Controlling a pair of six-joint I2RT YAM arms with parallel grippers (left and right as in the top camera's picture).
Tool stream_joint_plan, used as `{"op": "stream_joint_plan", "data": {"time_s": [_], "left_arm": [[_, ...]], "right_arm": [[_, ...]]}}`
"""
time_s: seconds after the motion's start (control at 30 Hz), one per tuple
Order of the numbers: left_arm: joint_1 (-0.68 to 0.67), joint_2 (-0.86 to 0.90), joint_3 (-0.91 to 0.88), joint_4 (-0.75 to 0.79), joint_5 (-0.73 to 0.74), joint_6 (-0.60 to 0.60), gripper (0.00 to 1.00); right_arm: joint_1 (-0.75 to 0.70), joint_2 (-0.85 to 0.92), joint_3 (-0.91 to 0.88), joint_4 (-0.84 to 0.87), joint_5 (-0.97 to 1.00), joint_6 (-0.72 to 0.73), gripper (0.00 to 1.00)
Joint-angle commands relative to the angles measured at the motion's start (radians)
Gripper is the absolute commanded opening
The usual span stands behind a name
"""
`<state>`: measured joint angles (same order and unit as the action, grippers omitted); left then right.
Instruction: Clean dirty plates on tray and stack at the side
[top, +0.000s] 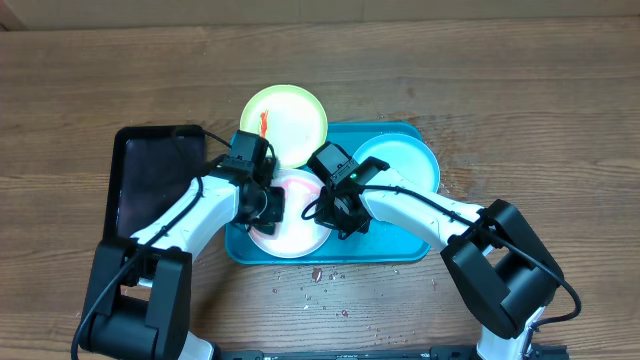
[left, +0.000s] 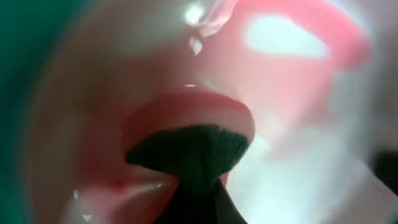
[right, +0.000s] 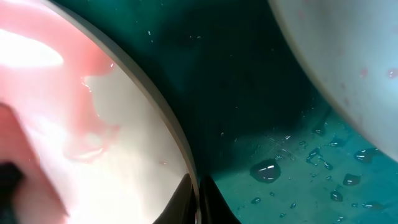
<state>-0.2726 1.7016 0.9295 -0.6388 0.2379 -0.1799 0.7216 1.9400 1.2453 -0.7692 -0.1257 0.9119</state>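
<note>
**A:** Where is the white plate (top: 295, 235), and how does it look?

**B:** It lies inside the tray (top: 385, 258), in the left half. Its face is wet and covered with thin pink smears of watered-down sauce.

**A:** And the grippers?

**B:** The left gripper (top: 272, 205) is down on that plate, clenched on a dark green sponge (left: 193, 152) that presses into the pink film. The right gripper (right: 198, 202) pinches the same plate's rim on the side toward the tray's middle, one finger on each side of the edge.

**A:** The other plates?

**B:** The pale blue plate (top: 400, 165) sits in the tray's right half and looks nearly clean. The yellow-green plate (top: 290, 115) overlaps the tray's far left corner and carries a red streak. Water drops (right: 266, 169) bead on the tray floor between the white and blue plates.

**A:** Anything beside the tray?

**B:** A black tray (top: 150, 175) lies just left of it.
</note>
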Motion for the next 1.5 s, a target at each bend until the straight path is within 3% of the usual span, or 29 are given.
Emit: {"op": "stream_joint_plan", "data": {"time_s": [0.0,0.07,0.13,0.23,0.3,0.43,0.57,0.7,0.8,1.0,1.1,1.2,1.37,1.43,1.47], "left_arm": [[-0.016,0.026,-0.028,-0.026,0.331,0.142,0.04],[-0.014,0.026,-0.016,-0.026,0.22,0.092,0.04],[-0.014,0.026,-0.01,-0.026,0.017,-0.028,0.04],[-0.014,0.026,-0.01,-0.103,-0.438,-0.405,0.04],[-0.014,0.026,-0.01,-0.158,-0.518,-0.541,0.04],[-0.015,0.026,-0.01,-0.162,-0.512,-0.541,0.04],[-0.018,0.026,-0.01,-0.156,-0.457,-0.418,0.04],[-0.018,0.026,-0.01,-0.047,-0.358,-0.197,0.04],[-0.018,0.026,-0.01,0.034,-0.118,0.061,0.05],[-0.018,0.026,-0.01,0.039,0.08,0.259,0.04],[-0.018,0.026,-0.01,0.024,0.076,0.253,0.04],[-0.018,0.026,-0.01,0.023,0.011,0.162,0.04],[-0.018,0.026,-0.01,-0.03,-0.37,-0.285,0.04],[-0.018,0.026,-0.01,-0.077,-0.46,-0.433,0.04],[-0.018,0.026,-0.01,-0.096,-0.454,-0.449,0.04]], "right_arm": [[-0.003,-0.002,0.001,-0.001,0.043,0.004,0.04],[-0.003,-0.002,0.001,-0.001,0.043,0.004,0.04],[-0.003,-0.002,0.001,-0.003,0.043,0.004,0.04],[-0.003,-0.002,0.001,-0.004,0.043,0.001,0.04],[-0.003,-0.002,0.001,-0.004,0.043,0.001,0.03],[-0.003,-0.002,0.001,-0.004,0.043,0.001,0.04],[-0.003,-0.002,0.001,-0.005,0.043,0.001,0.04],[-0.003,-0.002,0.001,-0.004,0.043,0.001,0.04],[-0.003,-0.002,0.001,-0.005,0.043,0.0,0.04],[-0.003,-0.002,0.001,-0.008,0.043,-0.003,0.04],[-0.003,-0.002,0.001,-0.008,0.043,-0.003,0.04],[-0.003,-0.002,0.001,-0.008,0.043,-0.003,0.04],[-0.003,-0.002,0.001,-0.008,0.043,-0.003,0.04],[-0.003,-0.002,0.001,-0.008,0.043,-0.003,0.04],[-0.003,-0.002,0.001,-0.008,0.043,-0.004,0.04]]}}
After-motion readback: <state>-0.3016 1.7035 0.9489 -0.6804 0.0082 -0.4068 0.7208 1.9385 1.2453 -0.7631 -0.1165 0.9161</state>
